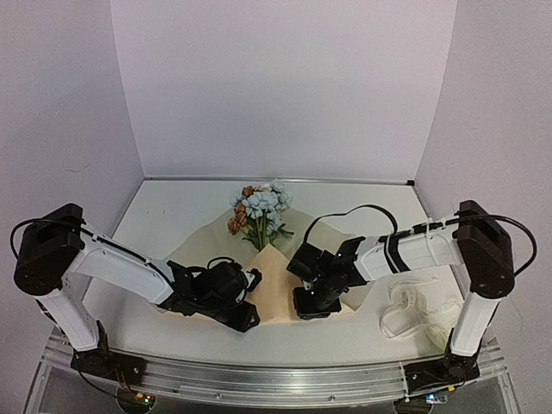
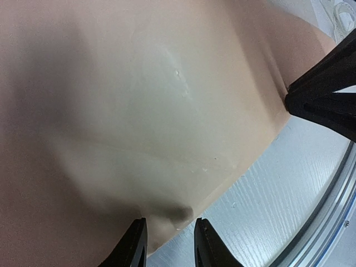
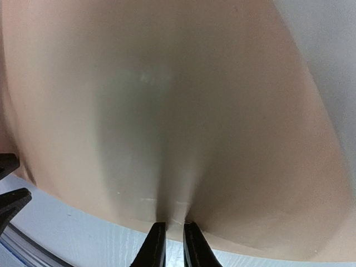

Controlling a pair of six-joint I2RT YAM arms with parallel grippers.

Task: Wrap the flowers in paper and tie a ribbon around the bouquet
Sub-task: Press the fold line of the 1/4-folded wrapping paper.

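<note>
Right gripper (image 1: pixel 312 304) and left gripper (image 1: pixel 246 312) are both sitting at the near edge of the large tan-brown kraft paper sheet (image 1: pixel 272 274) in the top view. That sheet is lying folded into a peak over the stems of the small bunch of pale blue and rust-orange artificial flowers (image 1: pixel 259 209), whose blooms are poking out at the far end. The long cream-white ribbon (image 1: pixel 412 312) is lying loose on the white table (image 1: pixel 164 224) near the right arm's base, apart from the paper.

From the left wrist, the left fingers (image 2: pixel 136 245) are standing a little apart with the paper's edge running between them. Whether they are biting it, I cannot tell. If they are not, the flap is likely to spring back flat.

From the right wrist, the right fingers (image 3: pixel 157 245) are pinching nearly together on the paper's edge, a crease running into the gap. Such a shallow bite is risking a slip or a tear — and uneven pulling is risking dragging the flowers askew.
</note>
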